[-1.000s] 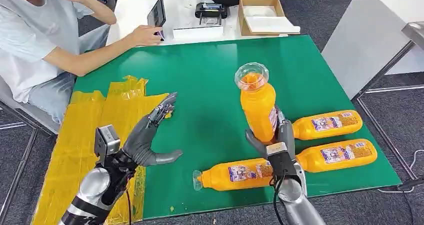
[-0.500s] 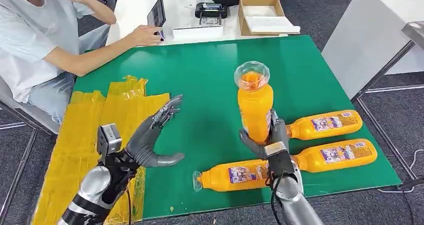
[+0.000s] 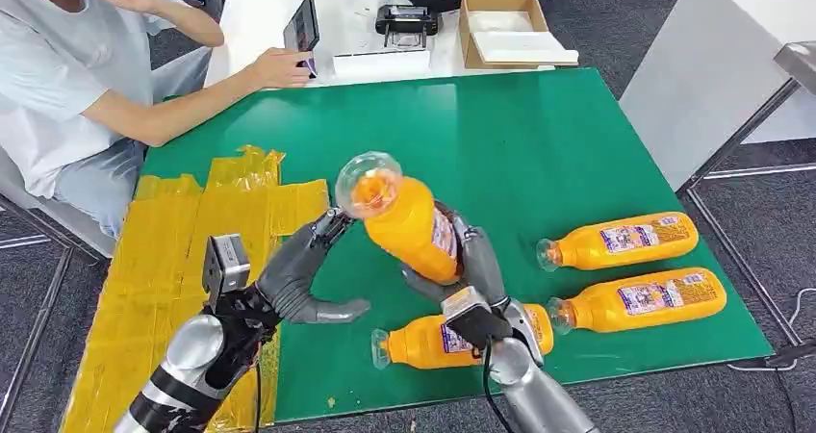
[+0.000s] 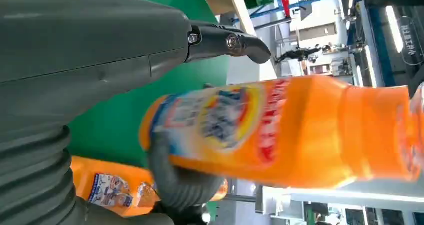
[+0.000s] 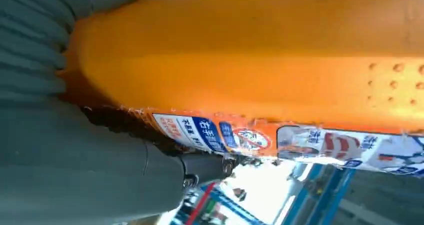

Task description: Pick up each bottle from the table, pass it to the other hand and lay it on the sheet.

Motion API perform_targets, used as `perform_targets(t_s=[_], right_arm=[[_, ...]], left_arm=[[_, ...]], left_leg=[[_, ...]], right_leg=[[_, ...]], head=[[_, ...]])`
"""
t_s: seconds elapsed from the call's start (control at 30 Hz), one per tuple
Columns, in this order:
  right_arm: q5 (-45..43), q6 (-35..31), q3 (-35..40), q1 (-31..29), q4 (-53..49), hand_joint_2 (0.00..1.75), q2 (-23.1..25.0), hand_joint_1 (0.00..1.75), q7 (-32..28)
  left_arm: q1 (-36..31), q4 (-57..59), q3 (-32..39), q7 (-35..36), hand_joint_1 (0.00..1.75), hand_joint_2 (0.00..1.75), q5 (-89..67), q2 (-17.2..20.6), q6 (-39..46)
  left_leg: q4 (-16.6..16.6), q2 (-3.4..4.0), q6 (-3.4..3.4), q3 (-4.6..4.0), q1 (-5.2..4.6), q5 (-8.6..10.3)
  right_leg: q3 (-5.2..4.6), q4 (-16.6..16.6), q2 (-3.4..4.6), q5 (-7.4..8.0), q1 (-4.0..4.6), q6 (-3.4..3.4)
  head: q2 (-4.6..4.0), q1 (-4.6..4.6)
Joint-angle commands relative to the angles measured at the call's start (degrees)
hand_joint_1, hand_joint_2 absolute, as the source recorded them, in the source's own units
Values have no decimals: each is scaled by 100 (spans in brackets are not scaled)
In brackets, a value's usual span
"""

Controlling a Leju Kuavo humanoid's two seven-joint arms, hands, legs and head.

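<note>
While the orange bottle (image 3: 409, 226) is gripped in my right hand (image 3: 469, 265), the green mat (image 3: 539, 135) serves as the reference for every position below.

Off the mat's left edge, a person (image 3: 67, 77) sits with one hand at a dark tablet (image 3: 303, 24) on the white table (image 3: 260, 14) beyond the mat's far edge. That table also carries a black device (image 3: 406, 19) and an open cardboard box (image 3: 502, 29).

Over the mat's left portion lies the yellow sheet (image 3: 168, 250), wrinkled, reaching past the mat's near-left corner. No bottle rests on it.

My left hand (image 3: 303, 274) is raised above the seam between sheet and mat. Its fingers are spread apart and hold nothing; the fingertips (image 3: 332, 223) sit just beside the neck of the held bottle. Whether they touch it, I cannot tell.

Above the mat's near-centre area, my right hand's fingers are closed around the lower body of the orange bottle. The bottle is off the mat and tilted, its clear cap (image 3: 368, 178) leaning toward the sheet. In the left wrist view the same bottle (image 4: 285, 130) crosses in front of my open fingers (image 4: 227, 40).

On the mat's near edge, below my right hand, a second bottle (image 3: 433, 342) lies on its side. Toward the mat's near-right corner, two further bottles (image 3: 621, 241) (image 3: 640, 298) lie on their sides, near each other, caps pointing toward the mat's centre.
</note>
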Motion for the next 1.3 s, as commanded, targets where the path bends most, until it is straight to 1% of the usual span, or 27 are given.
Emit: perform_targets(t_s=[0.03,0.1,0.13,0.17,0.37,0.4,0.5,0.53,0.6,0.67,0.73,0.77,0.87,0.9,0.97,1.1,1.2,1.3], right_arm=[[227,-206,620,-270,349,175,-118,175,99],[243,-220,637,-318,403,175,-123,175,112],[266,-228,654,-324,417,175,-125,175,110],[287,-235,667,-323,417,175,-124,175,106],[485,-301,873,-292,441,175,-137,175,123],[489,-297,892,-291,447,175,-134,175,126],[504,-310,918,-296,465,175,-136,175,145],[504,-310,918,-296,465,175,-136,175,145],[504,-310,918,-296,465,175,-136,175,145],[504,-310,918,-296,465,175,-136,175,145],[504,-310,918,-296,465,175,-136,175,145],[504,-310,918,-296,465,175,-136,175,145],[504,-310,918,-296,465,175,-136,175,145],[504,-310,918,-296,465,175,-136,175,145],[504,-310,918,-296,465,175,-136,175,145],[504,-310,918,-296,465,175,-136,175,145],[504,-310,918,-296,465,175,-136,175,145],[504,-310,918,-296,465,175,-136,175,145]], left_arm=[[-253,337,-207,11,0,175,62,88,12],[-271,358,-213,13,0,175,78,75,13],[-281,367,-211,15,0,175,86,67,17],[-290,371,-209,16,0,175,89,62,19],[-322,393,-120,83,0,175,179,-44,216],[-324,392,-110,87,0,175,191,-51,234],[-335,383,-100,90,0,175,206,-58,258],[-335,383,-100,90,0,175,206,-58,258],[-335,383,-100,90,0,175,206,-58,258],[-335,383,-100,90,0,175,206,-58,258],[-335,383,-100,90,0,175,206,-58,258],[-335,383,-100,90,0,175,206,-58,258],[-335,383,-100,90,0,175,206,-58,258],[-335,383,-100,90,0,175,206,-58,258],[-335,383,-100,90,0,175,206,-58,258],[-335,383,-100,90,0,175,206,-58,258],[-335,383,-100,90,0,175,206,-58,258],[-335,383,-100,90,0,175,206,-58,258]], left_leg=[[3,2,-19,29,14,-10],[1,3,-13,16,8,-4],[4,3,-19,29,13,-9],[-1,1,-10,10,6,-1],[6,1,-20,33,16,-14],[1,-2,-11,13,8,-4],[-1,0,-10,11,6,-2],[3,-2,-16,23,11,-7],[1,-1,-12,13,8,-3],[5,0,-18,26,14,-10],[-1,-2,-10,9,6,0],[4,-2,-18,25,13,-8],[-2,-1,-8,9,4,0],[2,-2,-15,21,11,-7],[-1,-3,-9,10,5,-1],[1,-2,-12,15,8,-4],[10,1,-26,44,21,-20],[-1,-2,-11,12,6,-2]], right_leg=[[32,-4,-3,-6,14,-17],[17,-3,-2,-2,9,-11],[32,-3,-3,-5,14,-16],[10,-4,-3,0,7,-8],[38,-4,-6,-9,17,-17],[15,-3,-7,-3,8,-9],[12,-4,-4,-1,7,-8],[26,-3,-8,-6,11,-13],[14,-3,-5,-2,8,-10],[30,-4,-6,-6,15,-15],[10,-3,-7,-1,6,-8],[29,-4,-8,-6,14,-15],[8,-3,-5,0,5,-7],[23,-4,-7,-5,11,-12],[11,-3,-7,-2,6,-8],[16,-4,-7,-3,9,-10],[50,-3,-8,-13,22,-22],[12,-2,-6,-2,6,-9]], head=[[0,0],[0,0],[0,0],[0,2],[0,2],[0,2],[0,0],[0,0],[0,0],[0,2],[0,0],[0,0],[0,0],[0,0],[0,0],[0,0],[0,0],[0,0]])
